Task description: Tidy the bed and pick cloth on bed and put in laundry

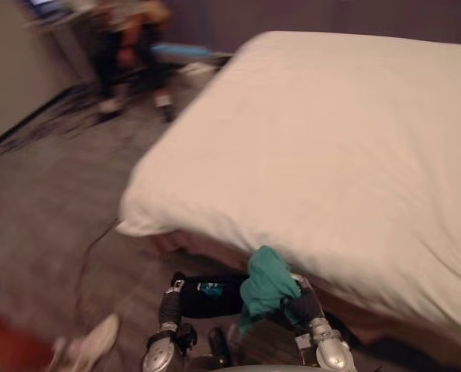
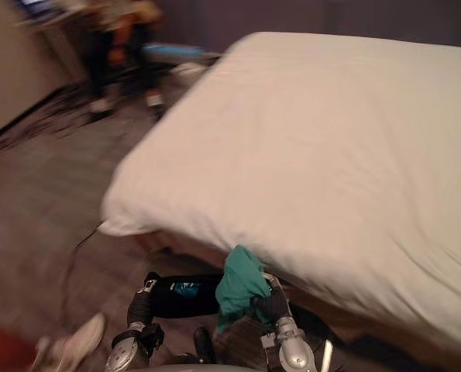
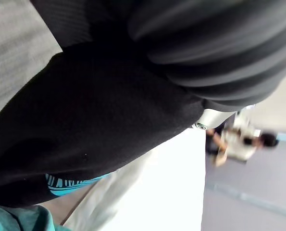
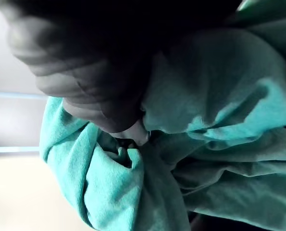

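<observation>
Just below the near edge of the bed (image 1: 331,139), the teal cloth (image 1: 267,283) is bunched on the right hand (image 1: 304,308) and a black cloth (image 1: 211,298) on the left hand (image 1: 170,308), both grips partly visible in the wrist views; if only loosely caught, either garment could slip free in transit.

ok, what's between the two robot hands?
A black cloth, then a teal cloth by the right one; the left eye view shows it.

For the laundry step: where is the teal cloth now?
In the eye views, low centre: the teal cloth hangs at the right hand, off the bed, by its near edge, beside the black cloth.
</observation>
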{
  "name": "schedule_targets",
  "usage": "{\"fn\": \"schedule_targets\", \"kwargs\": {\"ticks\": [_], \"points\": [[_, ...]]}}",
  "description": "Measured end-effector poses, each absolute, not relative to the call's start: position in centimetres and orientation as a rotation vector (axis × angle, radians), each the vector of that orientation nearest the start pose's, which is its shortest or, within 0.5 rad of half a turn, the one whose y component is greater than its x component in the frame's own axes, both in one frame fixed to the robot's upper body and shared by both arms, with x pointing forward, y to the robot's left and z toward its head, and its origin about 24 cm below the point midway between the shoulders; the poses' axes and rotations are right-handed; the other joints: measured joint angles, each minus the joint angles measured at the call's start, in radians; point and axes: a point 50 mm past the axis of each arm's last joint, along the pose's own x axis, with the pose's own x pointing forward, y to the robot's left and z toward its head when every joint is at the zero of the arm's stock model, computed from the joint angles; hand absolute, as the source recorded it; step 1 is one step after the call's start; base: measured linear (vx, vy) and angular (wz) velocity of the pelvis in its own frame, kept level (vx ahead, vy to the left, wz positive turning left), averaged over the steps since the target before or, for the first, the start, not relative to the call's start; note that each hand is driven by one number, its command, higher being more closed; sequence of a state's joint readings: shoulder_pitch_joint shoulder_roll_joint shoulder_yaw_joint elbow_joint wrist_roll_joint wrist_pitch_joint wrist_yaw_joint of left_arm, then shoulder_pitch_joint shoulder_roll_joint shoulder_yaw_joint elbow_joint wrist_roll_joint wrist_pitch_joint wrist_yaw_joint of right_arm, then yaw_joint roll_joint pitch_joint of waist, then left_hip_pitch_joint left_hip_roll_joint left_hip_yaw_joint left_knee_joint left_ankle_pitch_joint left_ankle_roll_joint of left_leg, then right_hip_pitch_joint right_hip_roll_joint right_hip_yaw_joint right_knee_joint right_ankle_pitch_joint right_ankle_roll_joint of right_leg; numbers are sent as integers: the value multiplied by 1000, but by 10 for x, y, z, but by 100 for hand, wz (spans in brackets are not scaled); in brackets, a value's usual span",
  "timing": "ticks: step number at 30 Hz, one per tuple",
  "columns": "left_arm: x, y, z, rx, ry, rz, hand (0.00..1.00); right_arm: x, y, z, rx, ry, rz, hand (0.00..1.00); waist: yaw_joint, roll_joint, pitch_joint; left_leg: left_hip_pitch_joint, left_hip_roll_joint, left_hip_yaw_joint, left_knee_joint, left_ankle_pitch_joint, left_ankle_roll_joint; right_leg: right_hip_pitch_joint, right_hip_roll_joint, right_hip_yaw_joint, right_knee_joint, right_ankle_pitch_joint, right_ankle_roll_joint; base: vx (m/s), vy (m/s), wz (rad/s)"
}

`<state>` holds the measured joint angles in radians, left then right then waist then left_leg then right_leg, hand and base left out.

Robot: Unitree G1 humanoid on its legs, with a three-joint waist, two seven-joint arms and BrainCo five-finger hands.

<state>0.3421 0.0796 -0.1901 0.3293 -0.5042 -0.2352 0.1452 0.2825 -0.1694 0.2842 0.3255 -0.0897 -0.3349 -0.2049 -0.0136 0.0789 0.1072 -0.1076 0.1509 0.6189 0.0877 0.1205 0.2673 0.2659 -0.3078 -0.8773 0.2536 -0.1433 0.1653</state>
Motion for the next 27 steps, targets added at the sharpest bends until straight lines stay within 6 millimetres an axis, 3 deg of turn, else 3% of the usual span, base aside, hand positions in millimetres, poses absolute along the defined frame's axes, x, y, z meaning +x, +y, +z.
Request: {"fn": "schedule_targets", "kwargs": {"ticks": [1,2,3,4,5,7,9,10,11,12,13,14,15,16,17,18,19,20,21,23,24,27], "points": [[139,152,-81,-404,474,262,100,160,-151,-60,-264,268,58,100,2,24,1,-4,-13,31,12,12,-8,2,-30,-6,91,-47,-1,74,157,255],[140,156,-80,-406,456,276,100,168,-153,-57,-277,248,60,100,4,24,9,-16,-26,26,-3,20,-19,-7,12,21,31,-95,7,-2,104,193],[141,160,-77,-397,438,280,100,173,-151,-54,-273,229,62,100,7,-1,19,-20,-55,16,-24,23,-28,-17,31,24,-30,-68,-20,-15,138,240],[141,160,-81,-394,448,281,100,178,-155,-53,-265,227,35,100,2,5,24,-18,-70,25,-33,-53,-92,29,41,-49,-22,-61,-32,5,96,211],[139,156,-82,-401,458,276,100,179,-155,-53,-251,236,14,100,17,-8,28,-18,-72,59,-17,-56,-123,47,27,-97,4,-64,-34,60,98,195],[134,150,-84,-419,476,274,100,180,-156,-53,-256,237,3,100,54,-23,34,-16,-124,8,-29,-77,-110,71,-10,-138,75,-62,-39,99,96,117],[134,152,-85,-413,479,278,100,181,-155,-53,-254,237,1,100,55,-27,33,-14,-164,-64,-35,-86,-98,55,-66,-105,224,-45,-120,125,118,127],[137,157,-84,-393,477,272,100,180,-155,-55,-243,250,-16,100,47,-33,37,-8,-184,-136,-40,-85,-99,-3,-81,31,359,-73,-139,116,57,118],[140,159,-83,-390,469,271,100,180,-153,-55,-234,251,-22,100,45,-40,44,-2,-190,-159,-46,-83,-102,-29,-69,92,395,-87,-119,131,34,149],[145,165,-83,-363,464,259,100,180,-149,-56,-204,254,-40,100,40,-58,56,20,-206,-216,-65,-74,-115,-94,-22,223,458,-120,-85,108,-4,155],[148,169,-86,-333,481,237,100,175,-147,-58,-187,266,-54,100,22,-59,63,50,-227,-296,-100,-64,-129,-168,48,328,489,-155,-83,101,-16,161],[151,168,-87,-324,483,226,100,173,-149,-58,-186,271,-66,100,11,-56,66,65,-232,-327,-121,-66,-126,-202,77,366,494,-170,-83,133,-31,221],[157,162,-93,-289,512,180,100,161,-155,-63,-178,302,-124,100,-34,-55,67,119,-247,-363,-190,-161,-208,-330,174,501,445,-183,-96,132,-21,186],[159,165,-94,-264,516,165,100,160,-152,-63,-150,303,-147,100,-40,-87,64,116,-256,-339,-145,-184,-185,-358,163,535,415,-184,-95,248,-89,224],[164,162,-93,-236,511,122,100,154,-156,-63,-136,308,-196,100,-59,-112,80,110,-222,-315,-52,-176,-142,-380,152,581,383,-181,-83,226,-127,151],[164,159,-94,-223,520,96,100,150,-159,-65,-132,317,-220,100,-78,-114,86,123,-225,-284,-44,-128,-111,-377,138,600,357,-177,-68,244,-147,173],[162,154,-98,-201,544,54,100,142,-161,-72,-118,364,-253,100,-80,-135,82,152,-268,-334,-57,-130,-113,-372,112,664,253,-108,-90,195,-91,127],[159,154,-99,-193,550,47,100,141,-164,-75,-104,380,-273,100,-61,-163,77,192,-295,-348,-77,-131,-111,-367,97,691,153,25,-95,170,-41,93],[157,153,-100,-193,560,48,100,141,-166,-76,-101,383,-282,100,-57,-153,75,200,-295,-354,-79,-132,-111,-358,99,690,146,33,-88,184,-35,43],[156,149,-99,-212,565,47,100,155,-172,-74,-38,369,-317,100,-30,-111,46,186,-264,-360,-86,-140,-125,-308,152,689,-4,75,-87,128,-17,-1],[144,140,-107,-215,633,20,100,149,-169,-85,38,420,-283,100,-31,-100,-2,193,-183,-311,-123,-134,-220,-235,255,714,-244,187,-142,42,-5,-16],[144,140,-107,-214,633,21,100,149,-169,-85,38,420,-283,100,-31,-99,-2,200,-182,-311,-123,-134,-220,-235,256,713,-242,189,-142,0,0,0]]}}
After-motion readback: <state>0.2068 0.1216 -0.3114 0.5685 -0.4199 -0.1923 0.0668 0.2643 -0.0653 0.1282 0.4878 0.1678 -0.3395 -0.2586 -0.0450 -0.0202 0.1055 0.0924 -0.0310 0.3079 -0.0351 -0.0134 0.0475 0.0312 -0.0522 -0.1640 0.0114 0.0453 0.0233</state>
